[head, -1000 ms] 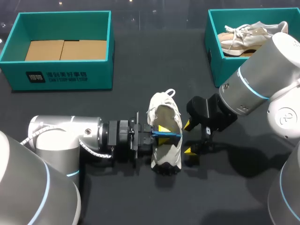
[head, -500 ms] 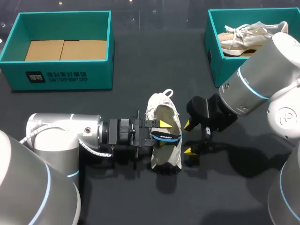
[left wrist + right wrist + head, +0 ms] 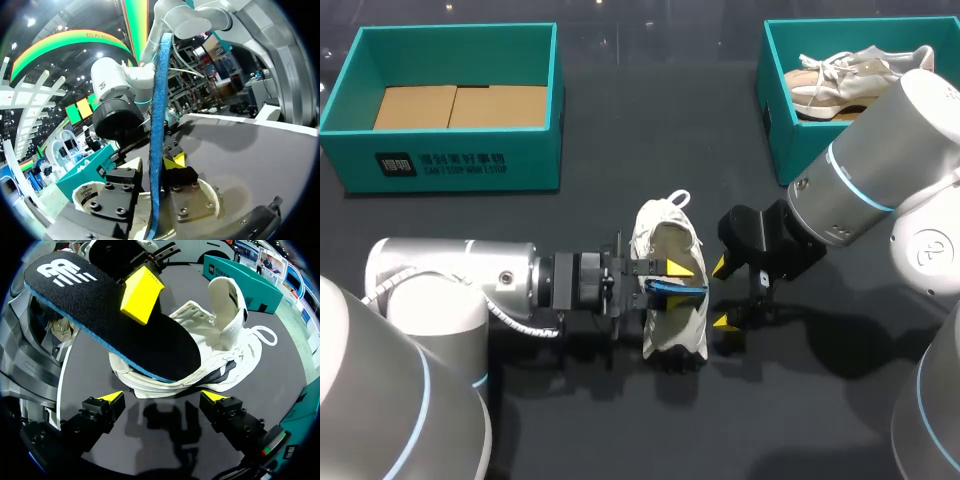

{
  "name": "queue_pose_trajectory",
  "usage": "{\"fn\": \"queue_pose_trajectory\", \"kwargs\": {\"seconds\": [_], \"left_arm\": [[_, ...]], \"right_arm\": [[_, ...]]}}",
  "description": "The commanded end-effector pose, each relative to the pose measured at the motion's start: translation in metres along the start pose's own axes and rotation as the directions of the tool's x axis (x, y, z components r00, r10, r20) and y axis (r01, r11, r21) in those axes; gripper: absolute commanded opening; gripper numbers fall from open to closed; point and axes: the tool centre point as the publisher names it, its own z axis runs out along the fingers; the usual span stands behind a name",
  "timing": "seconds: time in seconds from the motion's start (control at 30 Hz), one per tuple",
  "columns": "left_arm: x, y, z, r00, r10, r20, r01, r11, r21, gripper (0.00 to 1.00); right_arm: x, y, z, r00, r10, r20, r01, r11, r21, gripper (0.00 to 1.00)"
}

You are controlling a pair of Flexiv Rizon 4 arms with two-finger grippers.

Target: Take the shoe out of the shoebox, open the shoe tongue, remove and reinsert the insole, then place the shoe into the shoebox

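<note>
Pinching the insole (image 3: pixel 678 289) between its pads, the left gripper (image 3: pixel 671 279) has risen since a second ago, tilting the insole up out of the white shoe (image 3: pixel 665 222), which stands mid-table. The right gripper (image 3: pixel 722 294) stays spread at the shoe's three o'clock, touching nothing. Only the right wrist view shows the insole's black woven top and blue foam edge. The left wrist view shows it edge-on, as a thin blue strip. At two o'clock a teal shoebox (image 3: pixel 775 110) holds a beige sneaker (image 3: pixel 840 75).

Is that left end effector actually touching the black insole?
Touching: the left wrist view shows the insole edge-on, pinched from two sides by the left end effector.
</note>
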Motion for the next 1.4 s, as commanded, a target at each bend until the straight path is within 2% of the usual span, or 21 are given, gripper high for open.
{"fn": "queue_pose_trajectory", "kwargs": {"seconds": [0.03, 0.3, 0.93, 1.13, 1.17, 1.27, 1.4], "left_arm": [[0.004, -0.001, -0.005, 1.0, 0.016, 0.008, -0.016, 1.0, -0.005, 0.0], [0.007, 0.018, -0.008, 0.998, 0.064, 0.018, -0.065, 0.995, 0.07, 0.0], [0.0, 0.052, 0.0, 0.994, 0.107, 0.02, -0.107, 0.994, 0.011, 0.0], [0.0, 0.043, -0.002, 0.995, 0.098, 0.022, -0.098, 0.995, 0.017, 0.0], [0.0, 0.041, -0.003, 0.995, 0.097, 0.023, -0.098, 0.995, 0.018, 0.02], [-0.002, 0.035, -0.005, 0.995, 0.094, 0.033, -0.095, 0.995, 0.024, 0.22], [-0.001, 0.025, -0.006, 0.994, 0.105, 0.036, -0.106, 0.994, 0.033, 0.31]], "right_arm": [[0.001, 0.0, 0.001, 1.0, 0.001, 0.002, -0.001, 1.0, 0.002, 1.0], [0.001, 0.0, 0.001, 1.0, 0.001, 0.002, -0.001, 1.0, 0.002, 1.0], [0.001, 0.0, 0.001, 1.0, 0.001, 0.002, -0.001, 1.0, 0.002, 1.0], [0.001, 0.0, 0.001, 1.0, 0.001, 0.002, -0.001, 1.0, 0.002, 1.0], [0.001, 0.0, 0.001, 1.0, 0.001, 0.002, -0.001, 1.0, 0.002, 1.0], [0.001, 0.0, 0.001, 1.0, 0.001, 0.002, -0.001, 1.0, 0.002, 1.0], [0.001, 0.0, 0.001, 1.0, 0.001, 0.002, -0.001, 1.0, 0.002, 1.0]]}}
